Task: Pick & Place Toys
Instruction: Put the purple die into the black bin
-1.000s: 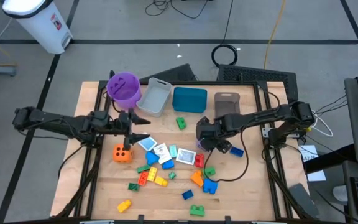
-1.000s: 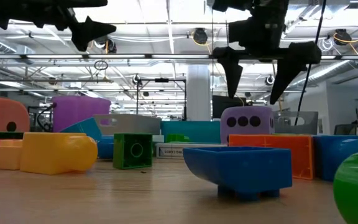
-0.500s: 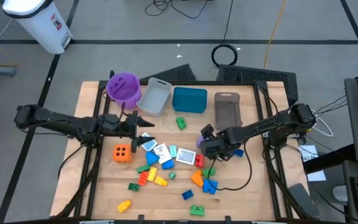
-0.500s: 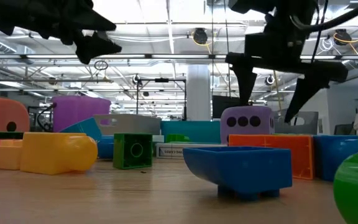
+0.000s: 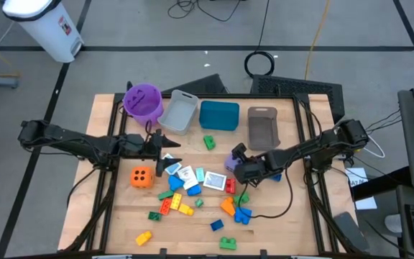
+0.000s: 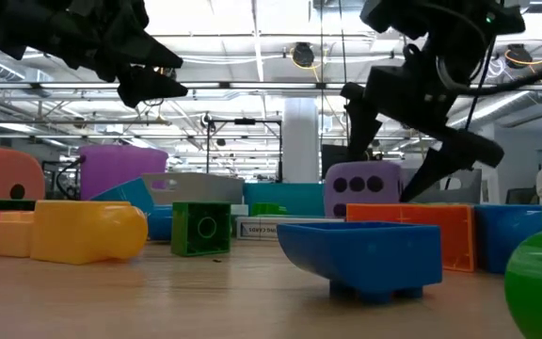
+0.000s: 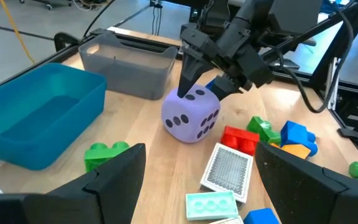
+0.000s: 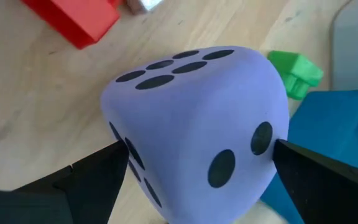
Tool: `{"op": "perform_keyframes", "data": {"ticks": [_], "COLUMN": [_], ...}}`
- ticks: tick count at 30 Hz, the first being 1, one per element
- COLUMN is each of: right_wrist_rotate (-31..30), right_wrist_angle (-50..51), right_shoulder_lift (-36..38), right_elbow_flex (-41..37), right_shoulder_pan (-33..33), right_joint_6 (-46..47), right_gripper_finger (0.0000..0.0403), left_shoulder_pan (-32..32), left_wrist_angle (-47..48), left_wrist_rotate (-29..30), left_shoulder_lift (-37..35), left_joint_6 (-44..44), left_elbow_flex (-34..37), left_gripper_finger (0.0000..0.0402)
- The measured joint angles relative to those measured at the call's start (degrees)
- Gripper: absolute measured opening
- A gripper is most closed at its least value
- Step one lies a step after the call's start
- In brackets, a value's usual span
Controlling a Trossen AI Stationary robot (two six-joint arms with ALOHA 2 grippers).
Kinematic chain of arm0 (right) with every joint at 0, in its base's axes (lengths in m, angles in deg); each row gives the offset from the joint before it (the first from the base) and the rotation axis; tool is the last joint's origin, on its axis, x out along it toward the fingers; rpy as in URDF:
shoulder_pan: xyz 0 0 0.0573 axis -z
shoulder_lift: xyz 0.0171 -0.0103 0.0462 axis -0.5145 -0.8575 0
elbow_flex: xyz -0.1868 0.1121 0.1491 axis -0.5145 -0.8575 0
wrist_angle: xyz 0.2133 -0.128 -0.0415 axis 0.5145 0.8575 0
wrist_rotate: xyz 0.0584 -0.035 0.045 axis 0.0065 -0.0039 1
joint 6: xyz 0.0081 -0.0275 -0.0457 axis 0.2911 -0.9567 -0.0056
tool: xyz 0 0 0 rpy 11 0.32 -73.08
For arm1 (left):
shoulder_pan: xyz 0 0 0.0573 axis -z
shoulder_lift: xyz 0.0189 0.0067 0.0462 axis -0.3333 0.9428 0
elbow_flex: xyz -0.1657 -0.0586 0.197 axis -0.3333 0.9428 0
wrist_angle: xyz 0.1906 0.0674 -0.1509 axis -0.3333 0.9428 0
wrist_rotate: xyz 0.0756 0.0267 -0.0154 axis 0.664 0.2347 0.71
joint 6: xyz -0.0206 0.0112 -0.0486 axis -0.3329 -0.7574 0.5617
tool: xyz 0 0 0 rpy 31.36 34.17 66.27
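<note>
The purple die [image 5: 233, 159] with black dots rests on the table right of the toy pile; it also shows in the left wrist view [image 7: 191, 115] and the right wrist view [image 8: 197, 118]. My right gripper [image 5: 236, 162] is open, low over it, with one finger on each side [image 6: 384, 179]. My left gripper [image 5: 165, 154] is open and empty above the table, between the orange die [image 5: 141, 175] and the white/blue cards [image 5: 189, 175]. Several coloured bricks [image 5: 182, 201] lie on the table nearer the front edge. My right gripper straddles the purple die with open fingers, slanting down from the table's right. In the right wrist view the finger edges [image 8: 104, 168] reach the die's sides [image 8: 120, 143]; whether they touch I cannot tell. The die sits on the table, slightly tilted.
A purple bucket [image 5: 144, 101], a grey bin [image 5: 180, 111], a teal bin [image 5: 219, 115] and a brown-grey bin [image 5: 262, 126] stand along the far edge. A green brick [image 5: 209, 142] lies before them. A blue brick [image 5: 274, 175] lies under my right arm.
My right gripper has come down and tipped over the purple die, its open fingers now on either side of it. The die looks slightly tipped. My left gripper has crept toward the table's right.
</note>
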Motion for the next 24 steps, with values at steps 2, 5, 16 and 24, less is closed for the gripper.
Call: {"op": "perform_keyframes", "data": {"ticks": [2,5,16,24], "right_wrist_rotate": [-0.3,-0.8,-0.2,-0.2], "right_wrist_angle": [-2.9,-8.1,-22.5,-31.3], "right_shoulder_lift": [0.0,-0.1,-0.3,-0.4], "right_elbow_flex": [-1.2,-2.9,-8.2,-10.8], "right_shoulder_pan": [0.1,0.2,2.5,3.9], "right_joint_6": [-1.3,-2.3,-4.3,-4.9], "right_gripper_finger": [0.0386,0.0386,0.0336,0.0293], "left_shoulder_pan": [0.0,0.0,0.0,-0.1], "left_wrist_angle": [-0.1,-0.1,-0.1,-0.1], "left_wrist_rotate": [0.0,0.0,0.4,2.2], "left_shoulder_lift": [0.0,0.0,0.0,0.0], "left_joint_6": [0.0,0.0,0.0,-0.1], "left_elbow_flex": [0.0,0.0,0.0,0.0], "left_gripper_finger": [0.0306,0.0305,0.0306,0.0306]}}
